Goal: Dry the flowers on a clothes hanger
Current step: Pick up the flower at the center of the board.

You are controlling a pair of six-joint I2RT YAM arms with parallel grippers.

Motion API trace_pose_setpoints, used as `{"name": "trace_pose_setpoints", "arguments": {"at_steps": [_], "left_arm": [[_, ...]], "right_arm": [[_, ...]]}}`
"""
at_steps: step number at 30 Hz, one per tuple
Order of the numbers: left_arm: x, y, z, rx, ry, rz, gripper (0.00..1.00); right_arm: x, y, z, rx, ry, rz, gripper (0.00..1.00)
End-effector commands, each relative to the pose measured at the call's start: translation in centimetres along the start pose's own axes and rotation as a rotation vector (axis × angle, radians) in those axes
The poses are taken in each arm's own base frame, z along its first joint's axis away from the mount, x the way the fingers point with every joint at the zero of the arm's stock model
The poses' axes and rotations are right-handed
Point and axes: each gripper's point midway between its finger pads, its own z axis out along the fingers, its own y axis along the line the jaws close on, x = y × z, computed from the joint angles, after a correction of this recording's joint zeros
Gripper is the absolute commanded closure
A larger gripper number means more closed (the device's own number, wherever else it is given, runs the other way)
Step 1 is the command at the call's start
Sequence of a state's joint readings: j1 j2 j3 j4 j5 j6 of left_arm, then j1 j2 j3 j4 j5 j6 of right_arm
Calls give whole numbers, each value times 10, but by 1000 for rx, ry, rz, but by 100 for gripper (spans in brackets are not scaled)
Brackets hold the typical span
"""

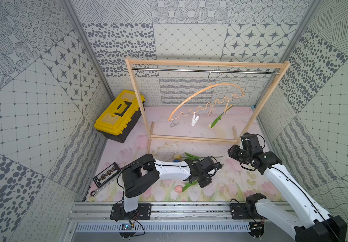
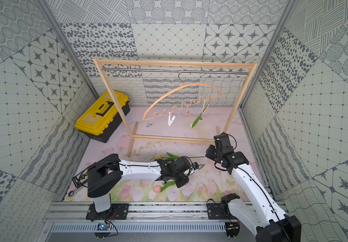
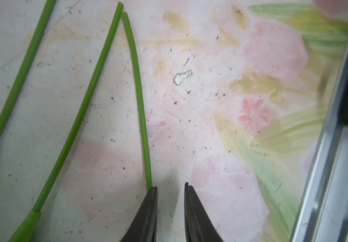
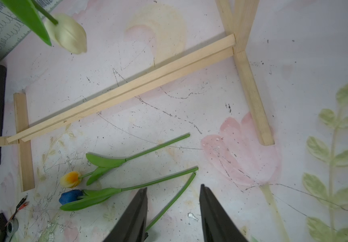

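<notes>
The clothes hanger (image 1: 200,95) hangs tilted from the metal rod by its hook. A cream-white flower (image 1: 216,121) hangs head down from its rightmost clothespin; its head (image 4: 68,33) shows in the right wrist view. The yellow (image 4: 70,179), blue (image 4: 69,197) and pink (image 1: 178,188) flowers lie on the mat. My left gripper (image 3: 170,185) is low over the mat at the pink flower's stem (image 3: 139,94). Its jaws stand narrowly apart with bare mat between them, and the stem runs under one fingertip. My right gripper (image 4: 173,187) hovers open above the stem ends, holding nothing.
The light-wood frame (image 1: 206,64) stands at the back, with its base bars (image 4: 127,92) on the mat. A yellow toolbox (image 1: 118,115) sits at the back left. A black bit case (image 1: 106,175) and a wrench (image 1: 97,189) lie at the front left. A metal rail (image 3: 326,146) borders the mat.
</notes>
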State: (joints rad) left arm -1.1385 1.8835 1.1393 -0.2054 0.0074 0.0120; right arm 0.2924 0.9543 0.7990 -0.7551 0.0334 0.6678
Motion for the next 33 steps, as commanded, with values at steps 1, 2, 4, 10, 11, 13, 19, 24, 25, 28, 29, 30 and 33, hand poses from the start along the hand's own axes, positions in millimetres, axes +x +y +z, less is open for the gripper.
{"name": "trace_pose_setpoints", "arguments": {"at_steps": [1, 2, 4, 10, 11, 13, 19, 24, 25, 28, 29, 30, 33], "left_arm": [[14, 18, 3, -57, 54, 35, 71], [14, 20, 3, -58, 50, 33, 71], [15, 24, 4, -61, 53, 37, 70], [19, 26, 11, -46, 92, 54, 77], [20, 25, 11, -41, 98, 56, 78], [21, 23, 9, -24, 103, 61, 81], [17, 17, 6, 20, 86, 45, 96], [-2, 12, -3, 85, 14, -35, 100], [-8, 11, -6, 96, -12, -60, 100], [-38, 11, -19, 141, -131, -175, 100], [-50, 12, -26, 152, -178, -221, 100], [-62, 15, -34, 165, -230, -276, 100], [-90, 28, -60, 205, -367, -443, 100]], "right_arm": [[-3, 6, -3, -36, -17, 9, 54], [-2, 6, -3, -39, -14, 8, 54], [-1, 5, -3, -41, -15, 9, 54], [-3, 6, -8, -47, -23, 14, 55], [-3, 7, -8, -49, -24, 13, 55], [-4, 7, -11, -53, -30, 15, 56], [-6, 6, -16, -53, -45, 17, 56], [-8, 4, -22, -42, -65, 7, 57], [-9, 3, -23, -41, -72, 2, 57], [-11, 7, -30, -72, -98, -22, 57], [-12, 10, -34, -93, -110, -35, 57], [-13, 13, -37, -118, -120, -50, 57], [-13, 29, -51, -223, -143, -87, 58]]}}
